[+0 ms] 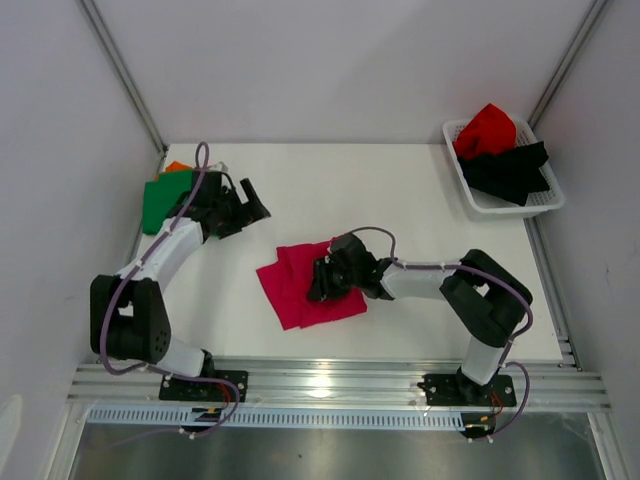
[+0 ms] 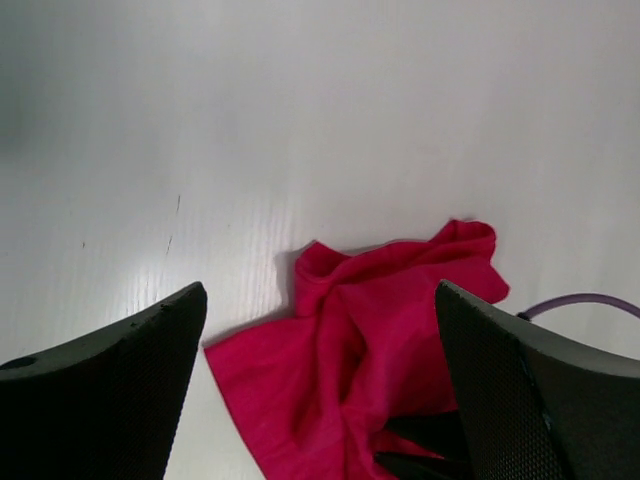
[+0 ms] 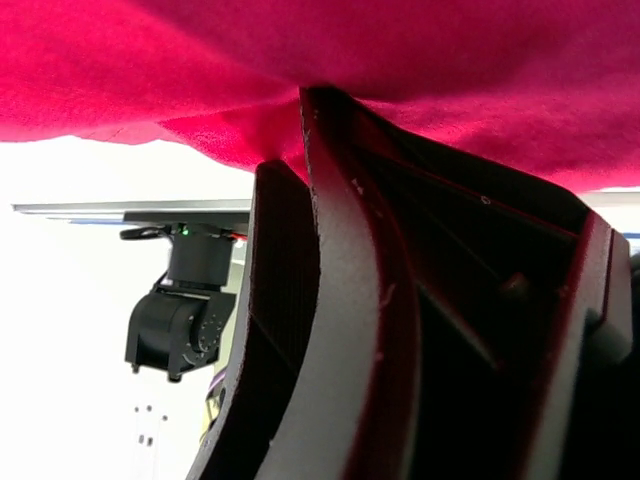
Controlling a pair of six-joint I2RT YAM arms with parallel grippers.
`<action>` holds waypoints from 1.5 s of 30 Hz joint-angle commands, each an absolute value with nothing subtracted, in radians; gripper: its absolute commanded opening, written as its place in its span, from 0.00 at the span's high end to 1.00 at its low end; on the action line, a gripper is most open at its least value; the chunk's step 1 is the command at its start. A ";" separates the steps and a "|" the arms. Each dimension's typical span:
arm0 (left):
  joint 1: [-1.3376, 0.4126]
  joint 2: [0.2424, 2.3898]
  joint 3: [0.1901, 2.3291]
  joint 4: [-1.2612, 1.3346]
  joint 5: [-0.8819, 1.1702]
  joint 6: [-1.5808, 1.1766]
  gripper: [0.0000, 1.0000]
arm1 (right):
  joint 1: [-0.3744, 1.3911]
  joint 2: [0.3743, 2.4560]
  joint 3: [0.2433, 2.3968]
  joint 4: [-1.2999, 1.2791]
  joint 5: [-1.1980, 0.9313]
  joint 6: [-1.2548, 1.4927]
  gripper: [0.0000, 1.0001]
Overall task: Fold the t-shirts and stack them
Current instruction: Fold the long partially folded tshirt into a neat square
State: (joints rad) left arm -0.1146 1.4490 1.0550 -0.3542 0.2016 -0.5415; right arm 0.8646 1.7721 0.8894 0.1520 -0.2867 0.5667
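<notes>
The right gripper [image 1: 320, 283] had its jaws part open at the pink shirt [image 1: 288, 290]. In its wrist view which was upside down, the cloth lay on the table [image 1: 400, 190] under the fingertips. The shirt lay rumpled at mid-table, under and to the left of those jaws, a little wider across the table than deep.

The left gripper [image 1: 252, 200] hung with its jaws wide apart and nothing between them. It was well apart from the shirt, which lay ahead of it, toward the right and the near edge. The right arm was the nearer, and the shirt's left side looked like the left arm's likely reach, with bare table between.

Beside the left arm lay a green shirt [image 1: 158, 203] and an orange shirt [image 1: 177, 166]. In the far right corner, a basket [image 1: 480, 205] held a red shirt [image 1: 487, 128] and a black shirt [image 1: 510, 172].
</notes>
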 commanded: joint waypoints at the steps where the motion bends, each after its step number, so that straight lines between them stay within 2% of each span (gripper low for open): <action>1: -0.110 1.492 1.080 -0.413 0.152 -0.554 0.04 | 0.867 1.709 0.948 0.048 -0.224 0.496 0.62; 11: -0.115 1.597 1.039 -0.333 0.256 -0.574 0.04 | 0.865 1.582 0.966 0.005 -0.209 0.491 0.62; 23: -0.140 1.626 1.023 -0.314 0.270 -0.589 0.05 | 0.865 1.601 0.976 -0.011 -0.199 0.489 0.62; 29: -0.152 1.617 1.029 -0.318 0.273 -0.594 0.05 | 0.853 1.733 1.089 0.075 -0.264 0.342 0.62; 35: -0.156 1.603 1.025 -0.337 0.249 -0.584 0.05 | 0.785 1.910 1.291 0.115 -0.514 0.298 0.62; 45: -0.152 1.493 1.040 -0.406 0.176 -0.565 0.05 | 0.664 2.144 1.503 0.078 -0.548 0.296 0.61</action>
